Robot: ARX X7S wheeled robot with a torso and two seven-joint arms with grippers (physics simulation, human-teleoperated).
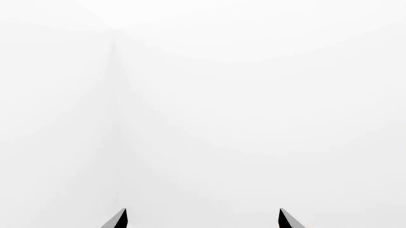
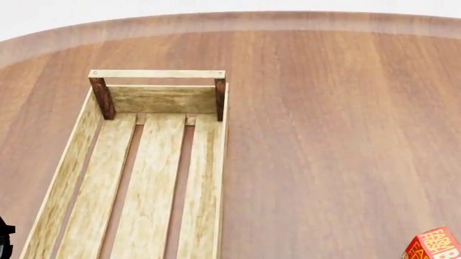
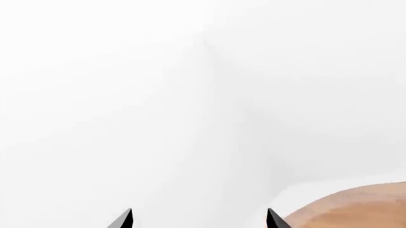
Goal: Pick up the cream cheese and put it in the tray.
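The tray (image 2: pixel 209 178), a long open crate of light wooden slats with dark brown corner posts and a rail handle at its far end, lies on the left of the wooden table in the head view, empty. The cream cheese is out of view. My left gripper (image 1: pixel 203 219) is open with nothing between its tips, facing a blank white wall. My right gripper (image 3: pixel 199 219) is open and empty too, facing white wall with an edge of the table (image 3: pixel 355 209) beside one tip. Neither gripper's jaws show in the head view.
The round wooden table (image 2: pixel 324 135) spreads to the right of the tray. A corner of a red-orange box (image 2: pixel 434 245) shows at the bottom right of the head view. A black-and-white patterned object (image 2: pixel 4 237) shows at the bottom left edge.
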